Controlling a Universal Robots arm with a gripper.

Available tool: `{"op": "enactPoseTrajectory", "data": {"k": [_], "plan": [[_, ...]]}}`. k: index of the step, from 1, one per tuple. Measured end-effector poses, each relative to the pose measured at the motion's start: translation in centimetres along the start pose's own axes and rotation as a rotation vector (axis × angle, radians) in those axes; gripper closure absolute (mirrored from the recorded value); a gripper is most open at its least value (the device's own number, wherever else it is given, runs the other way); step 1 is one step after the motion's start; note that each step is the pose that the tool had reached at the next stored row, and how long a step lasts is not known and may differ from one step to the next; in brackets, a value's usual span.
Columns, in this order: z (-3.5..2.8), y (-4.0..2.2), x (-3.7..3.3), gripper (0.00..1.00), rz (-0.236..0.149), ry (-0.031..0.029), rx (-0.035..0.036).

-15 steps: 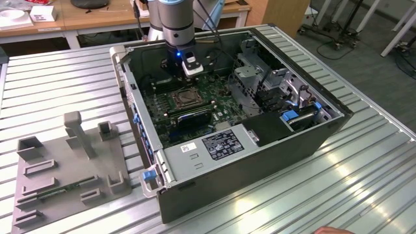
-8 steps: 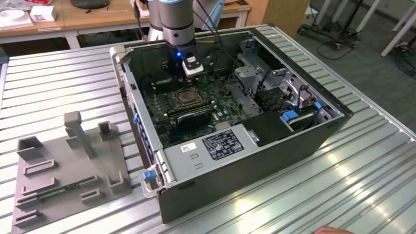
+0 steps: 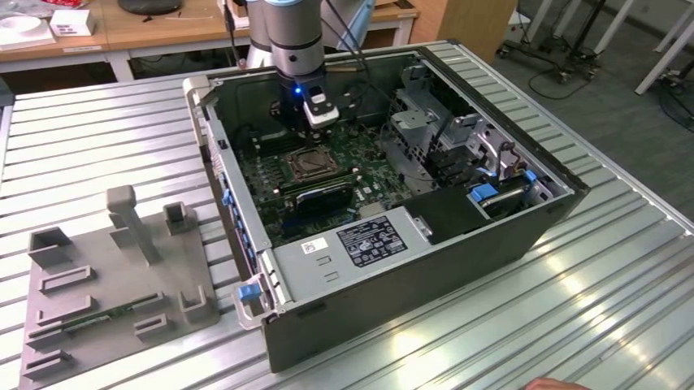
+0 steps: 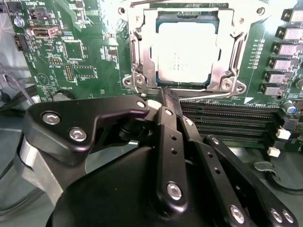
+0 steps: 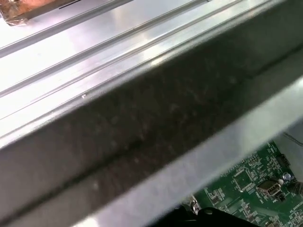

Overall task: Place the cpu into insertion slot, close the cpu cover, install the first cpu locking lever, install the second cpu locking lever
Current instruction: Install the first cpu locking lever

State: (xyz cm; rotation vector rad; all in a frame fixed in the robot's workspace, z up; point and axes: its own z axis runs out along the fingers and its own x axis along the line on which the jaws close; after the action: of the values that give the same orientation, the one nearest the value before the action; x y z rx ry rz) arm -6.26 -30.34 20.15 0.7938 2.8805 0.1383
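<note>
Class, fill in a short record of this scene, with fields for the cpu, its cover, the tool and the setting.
cpu: lies flat, metal top showing
cpu cover: down over the cpu's edges
tool: shut, tips at the cpu cover's edge
setting: green motherboard inside an open computer case on a slatted metal table

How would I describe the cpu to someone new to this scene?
Find the open computer case on the slatted table, then the green motherboard inside. The cpu is the flat plate framed by the cpu cover, beside long black memory slots; unlike them, pale, silvery and square.
</note>
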Motion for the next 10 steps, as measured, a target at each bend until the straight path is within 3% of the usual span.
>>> {"op": "enactPoseTrajectory", "data": {"k": [10], "plan": [[0.0, 0.27, 0.17, 0.89, 0.002, 0.0041, -0.0071]]}}
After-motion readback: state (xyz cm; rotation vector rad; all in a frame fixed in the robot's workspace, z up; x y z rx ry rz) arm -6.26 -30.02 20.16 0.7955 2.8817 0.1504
